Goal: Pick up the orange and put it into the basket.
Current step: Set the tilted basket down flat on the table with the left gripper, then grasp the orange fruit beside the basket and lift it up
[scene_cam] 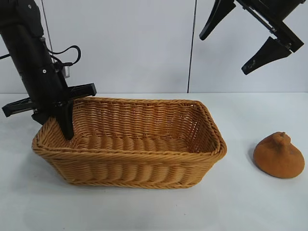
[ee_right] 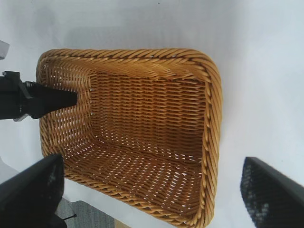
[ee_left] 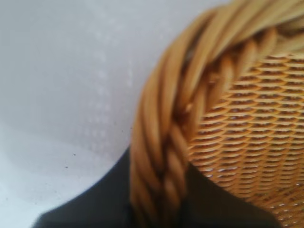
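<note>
The left gripper (scene_cam: 60, 122) stood at the wicker basket's (scene_cam: 144, 171) left end, one finger (scene_cam: 66, 122) inside the wall and, as the blurred left wrist view suggested, the other outside, the jaws clamped on the braided rim (ee_left: 164, 142). The orange (scene_cam: 279, 155) sat on the white table (scene_cam: 154, 211), well apart to the basket's right. The right gripper (scene_cam: 250, 36) hung high above, jaws spread wide, holding nothing.
</note>
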You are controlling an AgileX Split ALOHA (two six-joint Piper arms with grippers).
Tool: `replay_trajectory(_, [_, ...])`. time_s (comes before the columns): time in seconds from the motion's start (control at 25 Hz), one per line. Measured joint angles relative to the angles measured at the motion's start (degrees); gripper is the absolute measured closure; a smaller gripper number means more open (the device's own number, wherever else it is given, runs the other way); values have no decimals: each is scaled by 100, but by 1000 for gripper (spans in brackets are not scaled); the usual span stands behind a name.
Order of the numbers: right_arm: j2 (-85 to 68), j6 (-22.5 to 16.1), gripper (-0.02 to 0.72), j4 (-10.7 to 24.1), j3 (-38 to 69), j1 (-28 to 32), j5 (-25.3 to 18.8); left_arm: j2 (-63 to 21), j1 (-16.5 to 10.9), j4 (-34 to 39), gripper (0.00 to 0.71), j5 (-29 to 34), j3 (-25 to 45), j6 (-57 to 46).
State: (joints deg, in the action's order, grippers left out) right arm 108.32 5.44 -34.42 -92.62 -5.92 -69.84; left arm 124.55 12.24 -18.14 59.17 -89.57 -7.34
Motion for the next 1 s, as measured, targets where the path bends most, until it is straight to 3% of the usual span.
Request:
replay_trajectory(0.16, [0, 0, 10, 0, 0, 0, 0, 0, 0, -50, 180, 38, -32, -18])
replay_trajectory(0.24, [0, 0, 10, 0, 0, 0, 0, -37, 0, -50, 116, 144, -131, -25])
replay_trajectory(0.4, [0, 0, 10, 0, 0, 0, 0, -354, 0, 145, 86, 432, -558, 71])
replay_trajectory(0.64, [0, 0, 10, 0, 0, 0, 0, -972, -50, 1725, 80, 872, -1115, 213])
replay_trajectory(1.0, [0, 0, 10, 0, 0, 0, 0, -1028, -880, 2065, 80, 1021, -1121, 407])
